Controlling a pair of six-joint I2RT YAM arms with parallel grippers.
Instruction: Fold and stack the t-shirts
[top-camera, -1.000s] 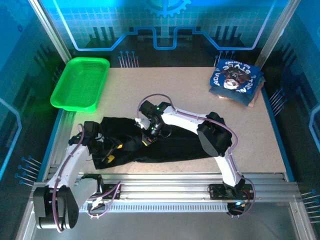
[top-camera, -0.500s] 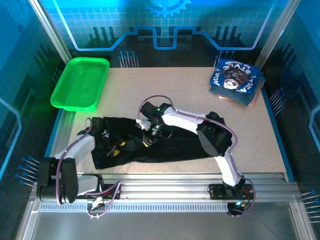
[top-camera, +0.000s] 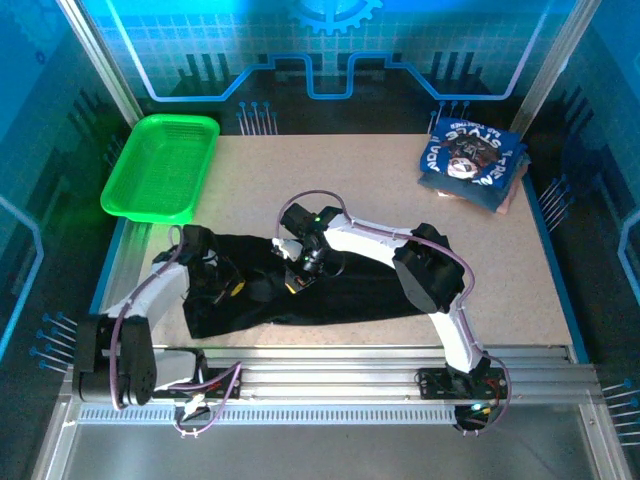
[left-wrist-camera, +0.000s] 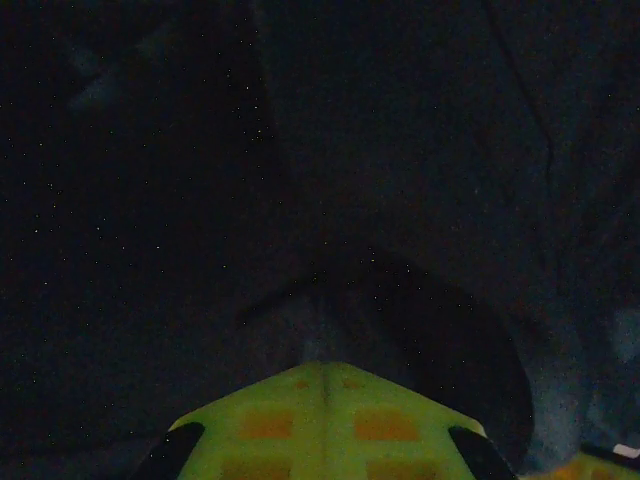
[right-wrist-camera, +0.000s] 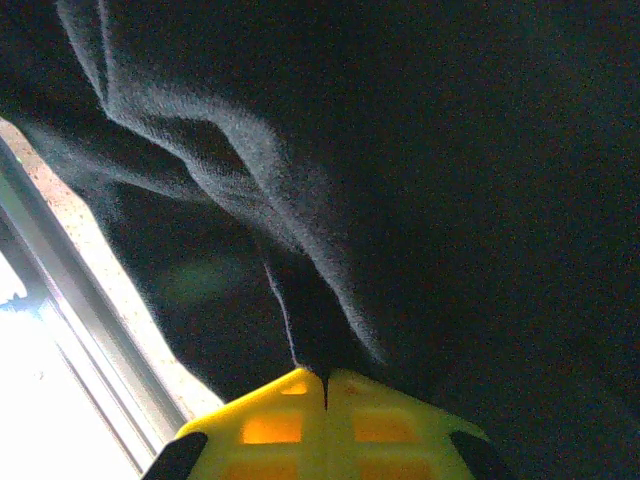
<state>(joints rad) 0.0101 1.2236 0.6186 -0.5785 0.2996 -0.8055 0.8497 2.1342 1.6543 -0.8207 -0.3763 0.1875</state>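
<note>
Tan tabletop (top-camera: 380, 190) carried the black t-shirt (top-camera: 350, 295) near the front edge, rumpled and only half flattened. The folded blue t-shirts (top-camera: 472, 160) sat well apart at the far right corner.

The right gripper (right-wrist-camera: 325, 375) was pressed together on a raised ridge of the black cloth. In the overhead view it sat around the shirt's upper middle. The left gripper (left-wrist-camera: 322, 370) was also closed at the shirt's left end. Creases there ran in to its tips, so it looked clamped on fabric, though that view was very dim.

The likeliest trouble was a thin pinch. If either jaw pair held one layer or just a wrinkle, a lift could let the cloth slide free or drag the shirt into a heap. Uneven pulling by the two arms would skew any fold. The left end lay close to the table's edge and might slip over.

The shirt's long axis ran left to right, roughly along the near edge. Which end held the collar I could not tell.
</note>
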